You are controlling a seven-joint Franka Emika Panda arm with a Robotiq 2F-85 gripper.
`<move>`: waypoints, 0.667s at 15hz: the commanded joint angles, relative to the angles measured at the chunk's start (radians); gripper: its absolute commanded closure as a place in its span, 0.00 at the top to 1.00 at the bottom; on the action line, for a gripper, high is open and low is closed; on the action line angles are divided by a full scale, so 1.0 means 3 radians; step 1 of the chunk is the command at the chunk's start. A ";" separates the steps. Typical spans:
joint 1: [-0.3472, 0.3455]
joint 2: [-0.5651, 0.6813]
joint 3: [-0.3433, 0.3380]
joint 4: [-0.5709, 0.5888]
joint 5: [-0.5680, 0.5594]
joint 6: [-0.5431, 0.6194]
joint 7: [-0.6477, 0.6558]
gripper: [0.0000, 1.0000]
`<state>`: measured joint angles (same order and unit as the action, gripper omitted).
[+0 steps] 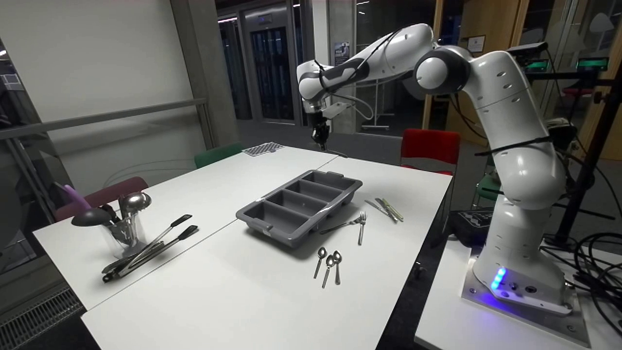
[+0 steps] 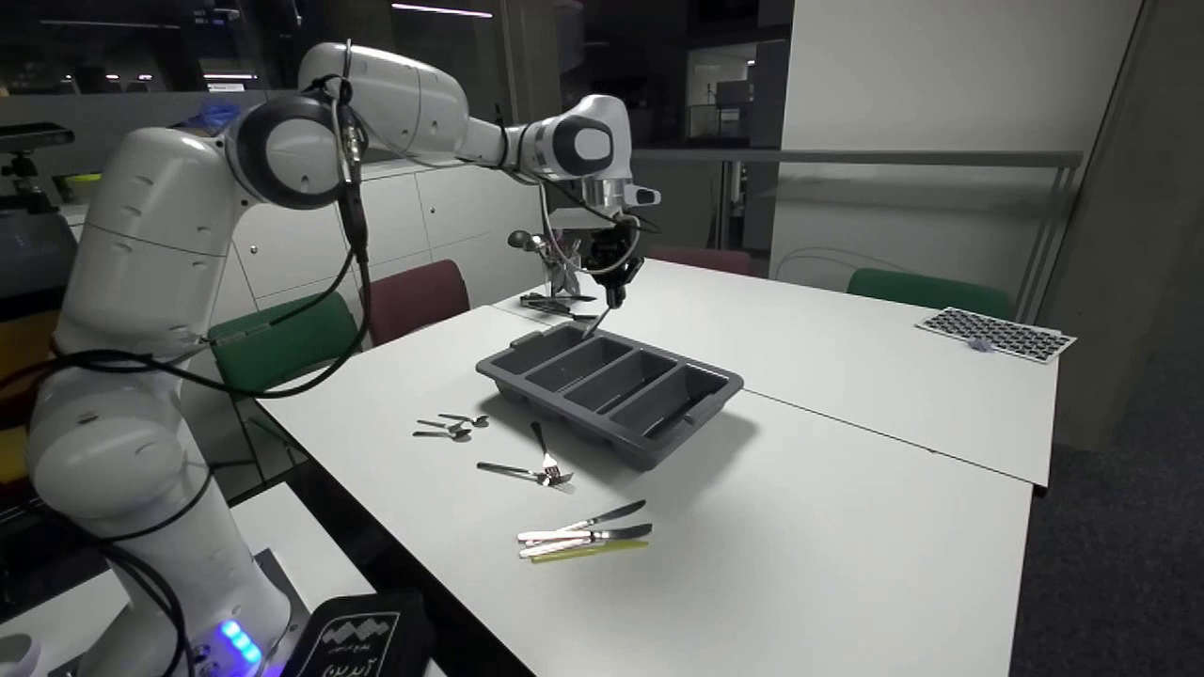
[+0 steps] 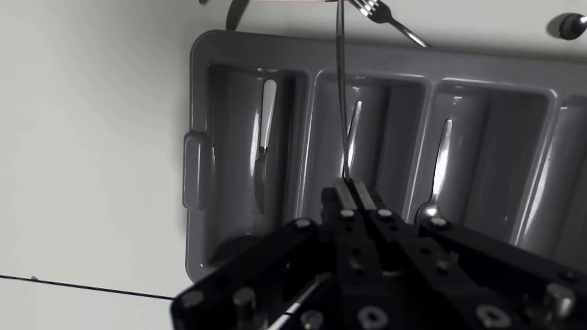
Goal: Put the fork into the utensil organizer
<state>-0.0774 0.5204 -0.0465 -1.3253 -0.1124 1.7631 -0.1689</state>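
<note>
Table [image 1: 233,296], in an exterior view: glass of utensils [image 1: 128,244] and tongs [image 1: 155,253], left; three spoons [image 1: 330,262], near; two loose forks [image 1: 362,224] and several knives [image 1: 388,209], right of the grey tray [image 1: 279,235]. Tray contents, wrist view, left to right: white-handled knife [image 3: 268,119]; metal handle [image 3: 354,121], part hidden; spoon [image 3: 442,160]. The held fork [image 3: 341,78]: edge-on, tines unclear, one end pinched in the tool [image 3: 350,182], fingertips closed up on it, remainder reaching across the metal handle's compartment and the tray's rim in that view.

1 utensil organizer [image 3: 293,50] | 4 compartments [image 1: 279,218] | on table [image 1: 233,282]: 3 spoons [image 1: 321,253], 2 forks [image 1: 361,228]
</note>
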 commanded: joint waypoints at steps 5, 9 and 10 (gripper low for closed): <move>-0.0120 0.1071 0.0094 0.1445 0.0261 -0.0568 -0.0198 0.00; -0.0091 0.1475 0.0150 0.2000 0.0288 -0.0830 -0.0167 0.00; -0.0091 0.1557 0.0162 0.2111 0.0298 -0.0888 -0.0169 0.00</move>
<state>-0.0952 0.8904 -0.0132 -0.8615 -0.0469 1.5840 -0.1995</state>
